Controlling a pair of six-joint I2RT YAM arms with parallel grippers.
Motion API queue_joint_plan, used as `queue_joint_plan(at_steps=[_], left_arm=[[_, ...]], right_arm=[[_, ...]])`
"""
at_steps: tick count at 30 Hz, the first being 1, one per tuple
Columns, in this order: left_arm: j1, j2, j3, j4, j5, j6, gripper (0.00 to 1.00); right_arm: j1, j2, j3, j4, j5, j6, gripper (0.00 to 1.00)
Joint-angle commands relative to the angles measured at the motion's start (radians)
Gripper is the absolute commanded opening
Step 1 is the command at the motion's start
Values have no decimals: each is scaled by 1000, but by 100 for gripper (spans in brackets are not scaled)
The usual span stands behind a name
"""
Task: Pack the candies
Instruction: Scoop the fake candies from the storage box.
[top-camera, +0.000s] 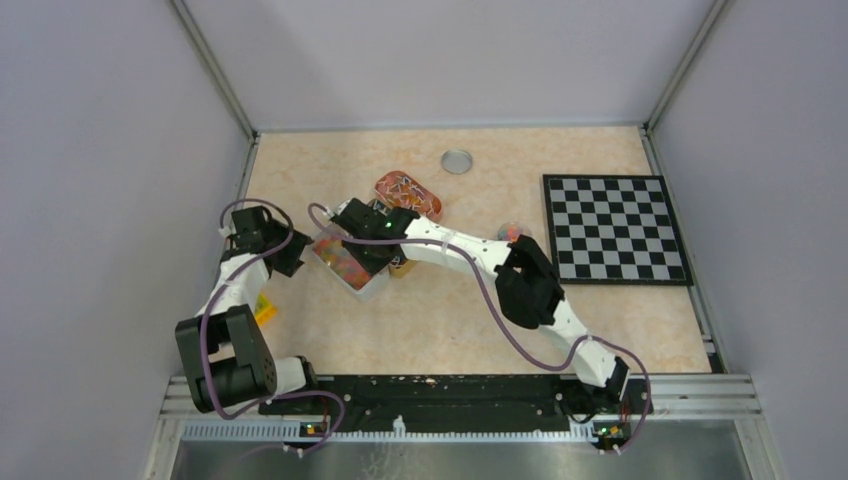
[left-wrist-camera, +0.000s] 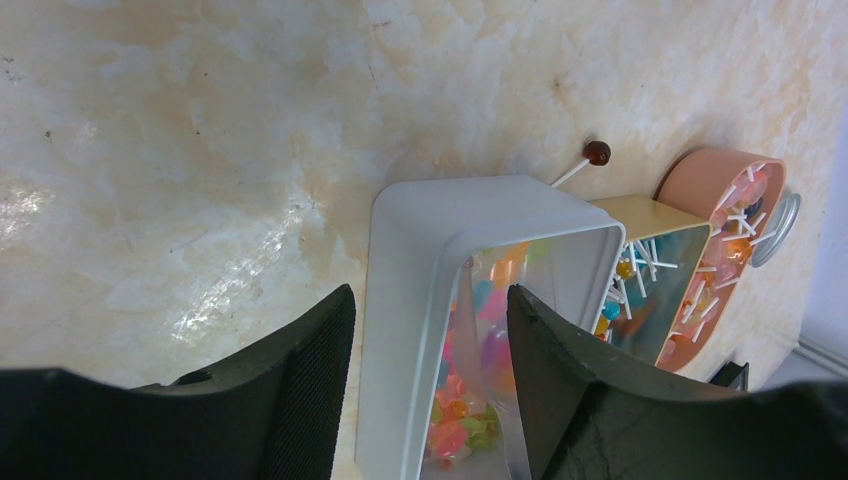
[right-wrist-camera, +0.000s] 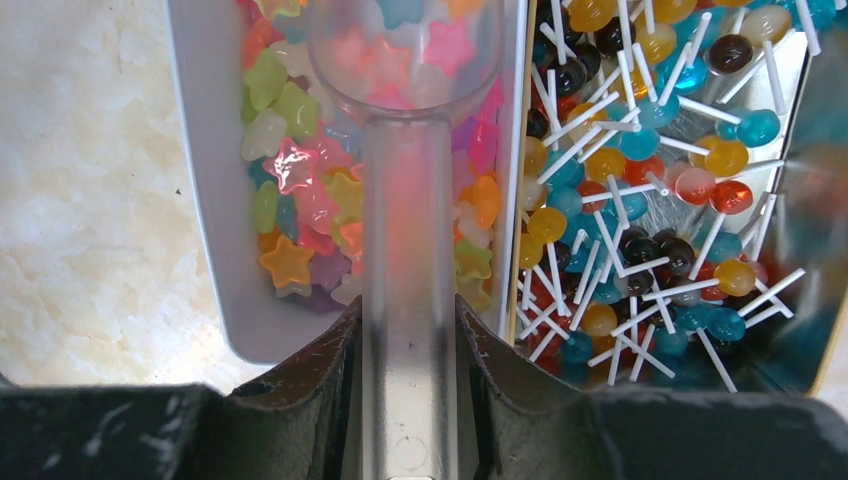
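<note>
The candies (right-wrist-camera: 300, 190) are small star-shaped sweets in pink, orange, yellow and green, lying in a white tray (right-wrist-camera: 200, 150). My right gripper (right-wrist-camera: 408, 310) is shut on the handle of a clear plastic scoop (right-wrist-camera: 405, 200), whose bowl rests over the candies. From above, the right gripper (top-camera: 365, 250) hangs over the tray (top-camera: 368, 290). My left gripper (left-wrist-camera: 430, 292) is open and hangs just outside the tray, with neither finger inside. In the top view the left gripper (top-camera: 300, 255) is at the tray's left end.
A box of lollipops (right-wrist-camera: 650, 200) stands against the tray's right side, and a peach oval dish (top-camera: 408, 192) with more lollipops lies behind it. One loose lollipop (left-wrist-camera: 597, 152) lies on the table. A round metal lid (top-camera: 457, 161) and a chessboard (top-camera: 615, 228) lie farther right.
</note>
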Motion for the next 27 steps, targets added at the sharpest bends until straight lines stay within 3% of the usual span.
queue_joint_plan(at_steps=[1,27], left_arm=[[6,3,-3,40,14,6,63],[5,-4,16,26,4,28,62]], right_arm=[[7,-94,-54,96,23,5,0],[7,-233,-180,94,-8,-22,0]])
